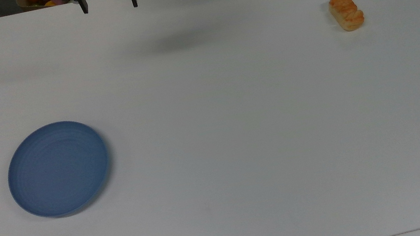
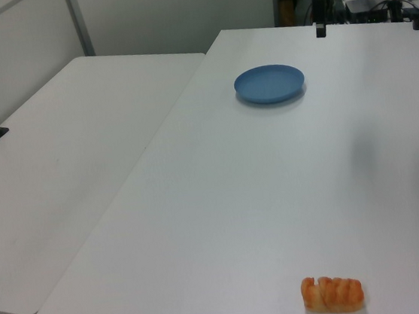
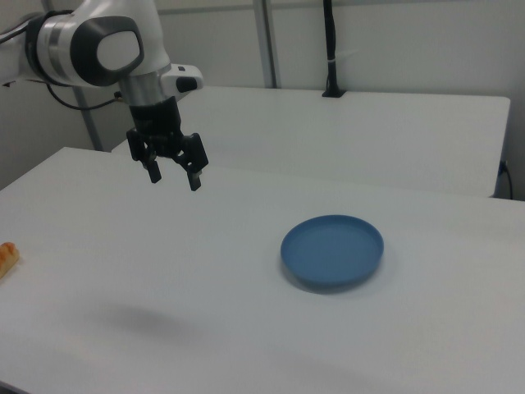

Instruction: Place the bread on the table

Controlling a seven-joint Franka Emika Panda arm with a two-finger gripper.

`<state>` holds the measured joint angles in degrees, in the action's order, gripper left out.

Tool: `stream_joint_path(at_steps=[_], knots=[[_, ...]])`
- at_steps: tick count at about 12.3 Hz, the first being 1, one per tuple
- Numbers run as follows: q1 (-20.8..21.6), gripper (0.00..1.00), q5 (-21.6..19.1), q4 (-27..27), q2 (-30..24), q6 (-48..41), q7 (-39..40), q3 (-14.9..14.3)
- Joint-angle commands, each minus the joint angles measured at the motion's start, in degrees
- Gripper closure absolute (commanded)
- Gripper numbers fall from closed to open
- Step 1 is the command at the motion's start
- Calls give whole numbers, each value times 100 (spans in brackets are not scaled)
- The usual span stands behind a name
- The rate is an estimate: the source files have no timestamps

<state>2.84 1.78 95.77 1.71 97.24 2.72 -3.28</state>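
Bread (image 1: 346,11) sits directly on the white bench (image 1: 238,130), near the top view's upper right corner, resting flat with nothing touching it; in the left view it is at the near edge (image 2: 332,294), and in the right view just its end pokes in at the right view's left border (image 3: 6,258). Blue plate (image 1: 58,168) lies bare toward the top view's lower left, well apart from the bread. Pincer (image 3: 174,173) hangs in the air above the bench, fingers spread wide, holding nothing; in the top view it is at the far edge (image 1: 109,4), between plate and bread sideways but well apart from both. Its blurred shadow falls on the bench surface below. A second white table stands beside the bench.
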Motion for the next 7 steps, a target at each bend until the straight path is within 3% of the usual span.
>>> stream_joint_path(at_steps=[1,7], knots=[[-21,0,-204,-305,207,5,-289,38],[111,0,-204,-287,181,-48,-316,-59]])
